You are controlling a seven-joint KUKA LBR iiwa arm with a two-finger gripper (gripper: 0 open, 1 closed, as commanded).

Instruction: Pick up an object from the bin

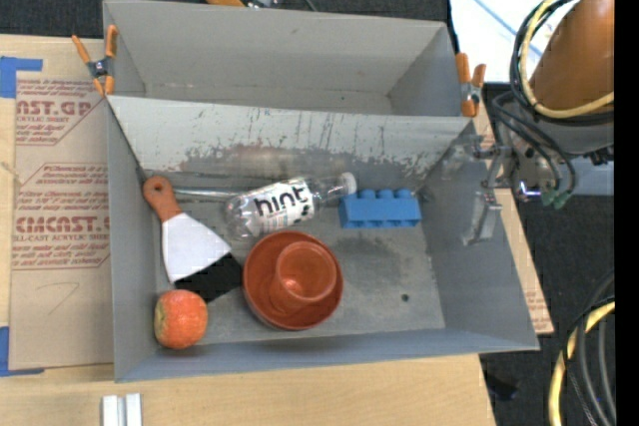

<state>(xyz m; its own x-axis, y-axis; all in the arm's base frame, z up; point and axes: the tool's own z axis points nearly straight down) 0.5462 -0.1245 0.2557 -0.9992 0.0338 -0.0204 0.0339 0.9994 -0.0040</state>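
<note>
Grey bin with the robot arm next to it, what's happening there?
A robot arm is meant to pick one thing out of the grey bin. Its gripper hangs over the bin's right wall, apart from everything. The blue block lies nearest it, then a clear bottle, a red bowl, a white spatula and an orange ball. Nothing is lifted yet.

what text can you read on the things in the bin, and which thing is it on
"hint": black letters on the clear bottle, which lies on its side near the back of the bin.
No other text: the blue brick, orange bowl, orange ball and white-bladed scraper show no writing that can be read.
</note>
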